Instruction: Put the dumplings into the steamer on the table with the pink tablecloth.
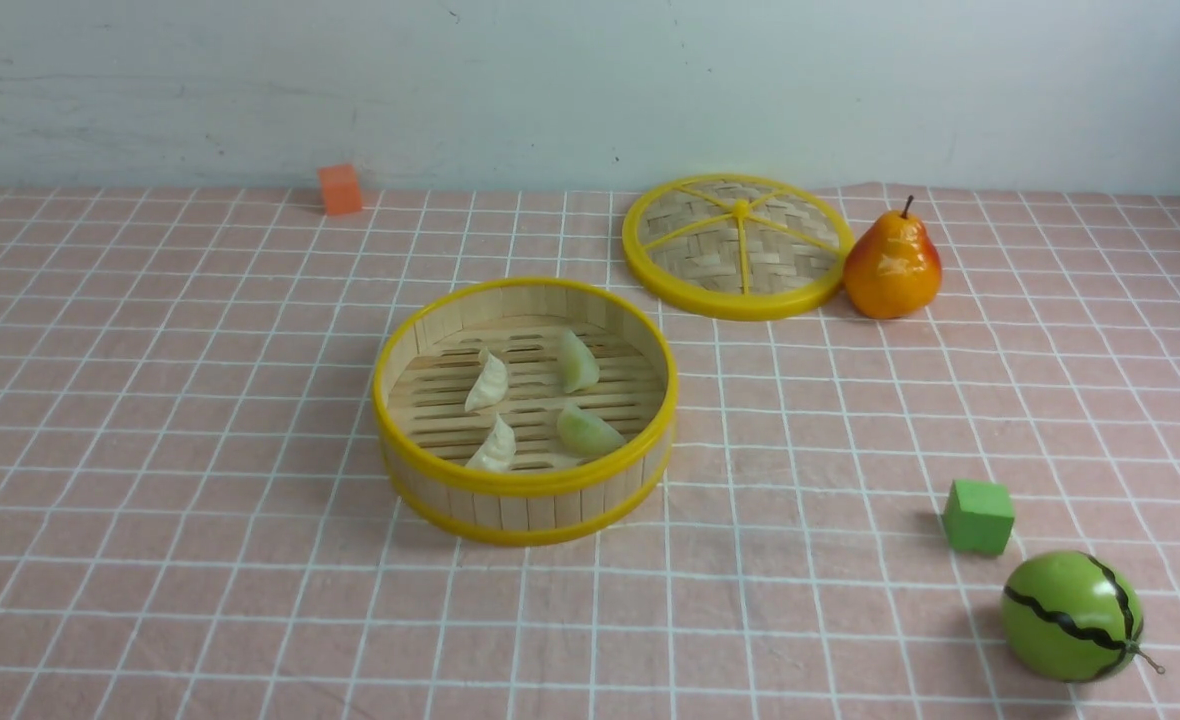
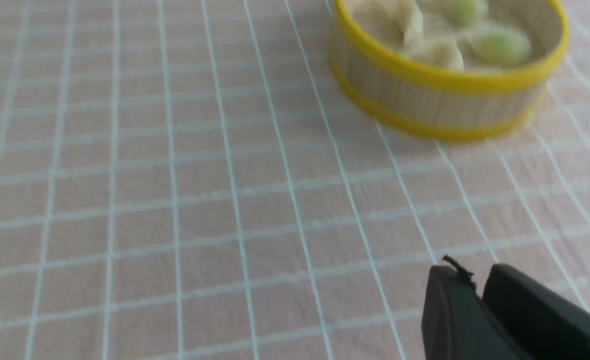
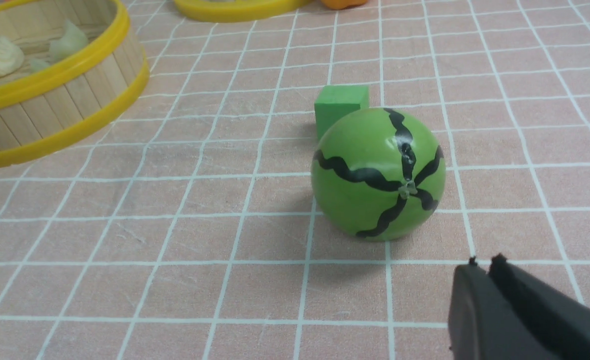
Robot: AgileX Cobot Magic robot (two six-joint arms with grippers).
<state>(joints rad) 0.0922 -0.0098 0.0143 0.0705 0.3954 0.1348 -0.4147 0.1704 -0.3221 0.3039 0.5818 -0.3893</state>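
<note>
Grippers, two, left gripper (image 2: 479, 274) and right gripper (image 3: 485, 265): fingertips pressed together. Dumplings (image 1: 489, 382), four, two cream-white, two pale green: contained in steamer (image 1: 525, 505), set on pink tablecloth (image 1: 250, 600). Woven lid (image 1: 690, 245): placed behind steamer, to its right. Green block (image 1: 980, 520), striped melon (image 1: 1070, 615): placed right of steamer, nearer.

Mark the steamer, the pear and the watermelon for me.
Steamer (image 1: 527, 484): front view, on its near upper rim.
Pear (image 1: 893, 268): front view, mid-body.
Watermelon (image 3: 370, 155): right wrist view, on its green rind.
</note>
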